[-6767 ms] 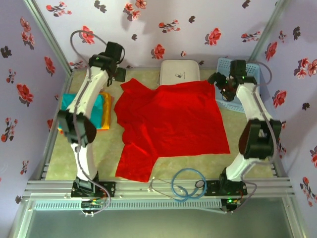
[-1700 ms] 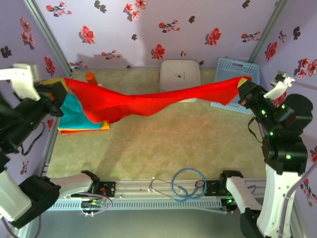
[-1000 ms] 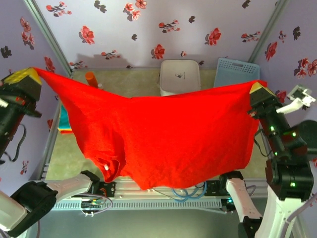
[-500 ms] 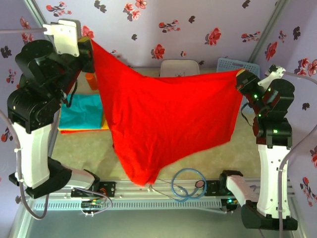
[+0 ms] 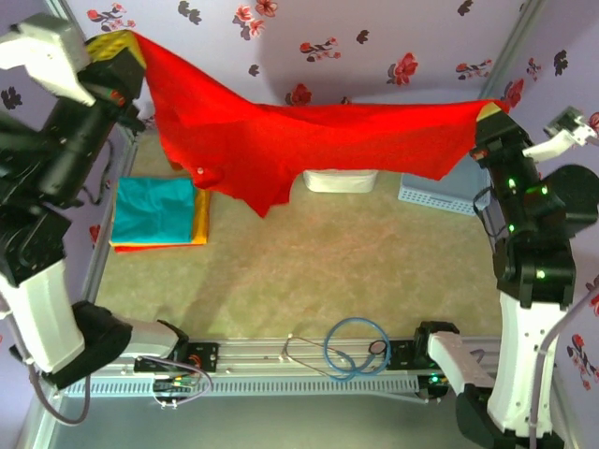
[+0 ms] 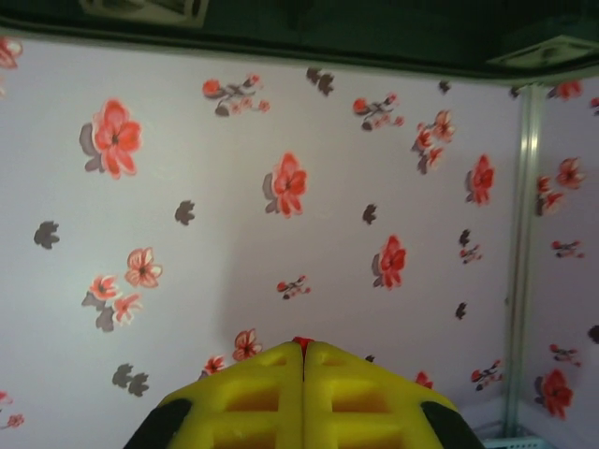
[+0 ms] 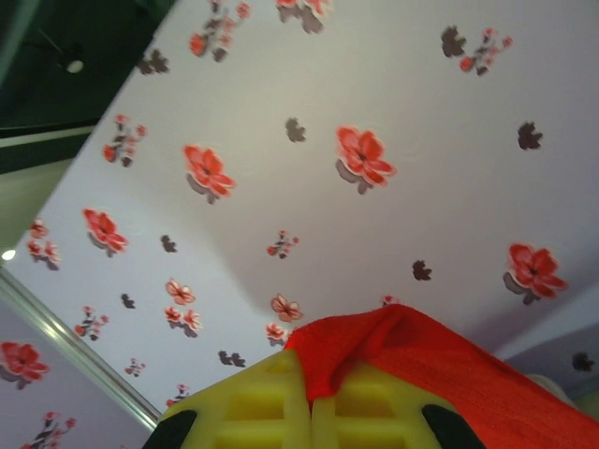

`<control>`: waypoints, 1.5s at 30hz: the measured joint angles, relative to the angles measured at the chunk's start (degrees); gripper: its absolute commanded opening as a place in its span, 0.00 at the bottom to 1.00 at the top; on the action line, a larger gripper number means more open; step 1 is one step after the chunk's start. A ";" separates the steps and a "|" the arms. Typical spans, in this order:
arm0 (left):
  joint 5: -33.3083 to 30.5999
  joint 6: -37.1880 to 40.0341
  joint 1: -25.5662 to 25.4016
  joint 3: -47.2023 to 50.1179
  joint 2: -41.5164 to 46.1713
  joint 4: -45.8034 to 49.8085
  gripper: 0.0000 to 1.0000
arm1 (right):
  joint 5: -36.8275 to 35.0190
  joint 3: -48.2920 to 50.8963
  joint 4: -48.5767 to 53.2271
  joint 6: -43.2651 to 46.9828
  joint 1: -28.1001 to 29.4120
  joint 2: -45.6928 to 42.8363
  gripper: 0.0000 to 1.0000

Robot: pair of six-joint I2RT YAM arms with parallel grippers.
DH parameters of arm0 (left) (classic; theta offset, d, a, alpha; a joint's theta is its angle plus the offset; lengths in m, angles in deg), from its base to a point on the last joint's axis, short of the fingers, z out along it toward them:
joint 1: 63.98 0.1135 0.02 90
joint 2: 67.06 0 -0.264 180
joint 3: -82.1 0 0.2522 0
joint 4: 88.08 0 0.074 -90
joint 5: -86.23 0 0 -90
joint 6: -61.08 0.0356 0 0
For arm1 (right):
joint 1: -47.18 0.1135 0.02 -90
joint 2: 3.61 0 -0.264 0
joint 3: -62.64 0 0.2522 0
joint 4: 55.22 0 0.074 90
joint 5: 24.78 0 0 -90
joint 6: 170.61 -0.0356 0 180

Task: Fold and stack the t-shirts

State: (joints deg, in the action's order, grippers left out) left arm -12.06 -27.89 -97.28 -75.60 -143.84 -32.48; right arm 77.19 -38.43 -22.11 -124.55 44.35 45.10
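Observation:
A large bright red t-shirt [image 5: 309, 136] hangs stretched in the air across the back of the cell, its lower folds dangling at left of centre. My left gripper [image 5: 131, 39] is raised high at the top left and shut on one corner; a sliver of red t-shirt [image 6: 302, 343] shows between the tips of the left gripper [image 6: 302, 350]. My right gripper [image 5: 485, 117] is raised at the right and shut on the opposite corner. In the right wrist view, the red cloth [image 7: 421, 360] drapes over the right gripper [image 7: 310, 376]. Folded t-shirts [image 5: 154, 210], teal on top of yellow and orange, lie stacked at the left.
A white case [image 5: 342, 180] and a light blue basket [image 5: 435, 192] stand at the back, partly hidden by the hanging shirt. A blue cable loop [image 5: 356, 346] lies by the front rail. The green table mat [image 5: 328, 262] lies bare in the middle. Flowered walls close in on three sides.
Both arms have swung the red shirt up and toward the back wall. It now hangs stretched across the back instead of drooping over the table's middle. Both grippers have closed.

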 measured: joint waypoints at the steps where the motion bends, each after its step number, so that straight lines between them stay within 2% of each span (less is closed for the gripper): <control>1: 1.14 -0.04 0.00 0.02 1.20 0.07 0.00 | 0.02 -0.11 0.37 0.02 0.00 -1.36 0.00; 8: 6.01 -1.14 0.00 0.00 8.44 -0.13 0.00 | -0.15 -3.02 3.65 0.87 0.00 -8.00 0.00; 15: 7.61 -3.69 0.22 -0.26 10.86 -1.29 0.00 | -0.20 -6.80 7.15 0.85 0.00 -9.88 0.00; 19: 6.62 -3.87 0.33 2.78 11.54 -1.31 0.00 | -0.57 -8.52 11.08 -0.87 0.00 -9.88 0.00; 24: 0.81 -2.10 0.33 7.67 11.30 -0.09 0.00 | -0.42 -7.15 16.92 -6.27 0.00 -8.46 0.00; 29: -6.34 -0.57 0.48 20.83 11.41 -0.22 0.00 | -1.11 3.67 22.62 -9.14 0.11 -6.16 0.00; 33: -8.55 -0.44 4.00 30.03 8.59 0.17 0.00 | -0.74 12.94 24.02 -9.70 0.11 -2.38 0.00; 40: -3.19 -6.62 16.74 50.01 3.45 -4.81 0.00 | 1.20 25.33 19.76 -8.00 0.11 8.07 0.00; 45: -0.39 -10.69 19.04 59.98 0.52 -8.57 0.00 | 3.80 27.63 12.76 -3.89 -0.22 20.81 0.00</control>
State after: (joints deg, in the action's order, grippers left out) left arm -12.46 -38.57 -78.24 -15.62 -143.31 -41.04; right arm 80.99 -10.80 -9.34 -128.44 44.13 65.91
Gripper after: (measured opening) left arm 0.040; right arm 0.042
